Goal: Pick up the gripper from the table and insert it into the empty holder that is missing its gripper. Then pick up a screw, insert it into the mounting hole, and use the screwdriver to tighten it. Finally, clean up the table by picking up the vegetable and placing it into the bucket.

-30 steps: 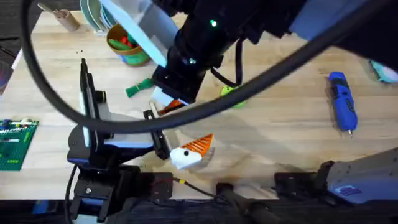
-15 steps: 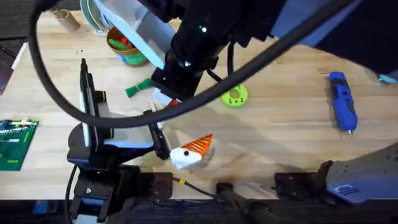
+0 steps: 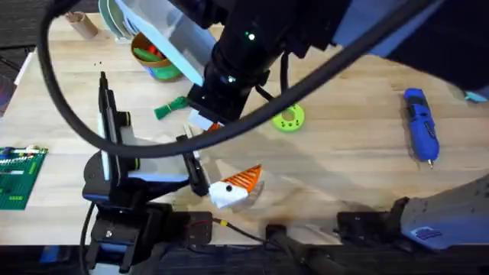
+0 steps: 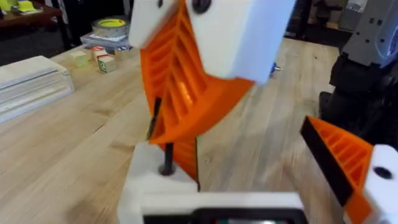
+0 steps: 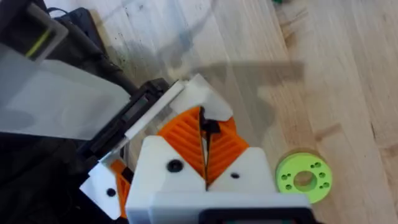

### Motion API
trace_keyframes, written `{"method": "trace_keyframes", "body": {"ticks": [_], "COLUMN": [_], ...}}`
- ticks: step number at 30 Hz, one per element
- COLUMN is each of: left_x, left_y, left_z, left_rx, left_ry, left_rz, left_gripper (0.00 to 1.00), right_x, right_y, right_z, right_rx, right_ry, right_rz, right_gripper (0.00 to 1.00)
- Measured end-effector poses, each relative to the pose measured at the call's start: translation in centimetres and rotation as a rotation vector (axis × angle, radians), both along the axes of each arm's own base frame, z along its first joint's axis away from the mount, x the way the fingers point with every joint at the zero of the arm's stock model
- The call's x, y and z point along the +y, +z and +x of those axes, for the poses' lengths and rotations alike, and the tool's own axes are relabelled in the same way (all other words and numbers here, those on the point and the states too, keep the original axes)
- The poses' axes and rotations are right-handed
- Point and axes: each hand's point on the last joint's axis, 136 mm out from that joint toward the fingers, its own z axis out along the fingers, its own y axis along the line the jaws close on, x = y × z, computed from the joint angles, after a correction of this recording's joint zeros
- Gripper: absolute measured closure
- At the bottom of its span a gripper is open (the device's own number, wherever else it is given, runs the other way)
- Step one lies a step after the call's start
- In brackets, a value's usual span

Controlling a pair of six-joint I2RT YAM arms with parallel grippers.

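Note:
A small black screw hangs pinched in my right gripper (image 5: 204, 140), which is shut on it. Its lower tip reaches the top of the holder (image 4: 155, 186), the white finger block of my left gripper (image 4: 261, 180). I cannot tell whether it is seated there. My left gripper (image 3: 229, 187) is open, and each of its fingers carries an orange pad. My right gripper (image 3: 208, 122) hovers over the table's middle left. The blue screwdriver (image 3: 420, 134) lies far right. The green vegetable (image 3: 170, 107) lies near the bucket (image 3: 153, 57) at the back left.
A flat green disc with holes (image 3: 288, 118) lies just right of my right gripper. A green studded board (image 3: 15, 176) sits at the left edge and a cardboard tube (image 3: 80, 23) at the back left. My right arm's dark body and cable span the table's middle.
My right arm shifted slightly toward the back left, uncovering the green disc. It has held still for the last half second. The left arm has not moved.

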Motion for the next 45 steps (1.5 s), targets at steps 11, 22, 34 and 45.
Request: {"method": "trace_keyframes", "body": {"ticks": [11, 22, 34, 45], "left_x": [0.0, 0.0, 0.0, 0.0], "left_y": [0.0, 0.0, 0.0, 0.0], "left_z": [0.0, 0.0, 0.0, 0.0], "left_rx": [0.012, 0.008, 0.003, 0.002], "left_ry": [0.0, 0.0, 0.0, -0.001], "left_rz": [-0.004, -0.003, -0.001, 0.0], "left_gripper": [0.008, 0.008, 0.007, 0.007], "right_x": [0.2, 0.7, 0.6, -5.3], "right_y": [-0.8, -0.9, -0.9, 3.7], "right_z": [-0.1, 0.1, 0.5, 8.9], "right_rx": [0.01, 0.0, -0.016, -0.192], "right_ry": [0.004, 0.006, 0.003, -0.249], "right_rz": [-0.023, -0.013, -0.018, -0.014], "right_gripper": [0.994, 0.994, 0.154, 0.149]}}
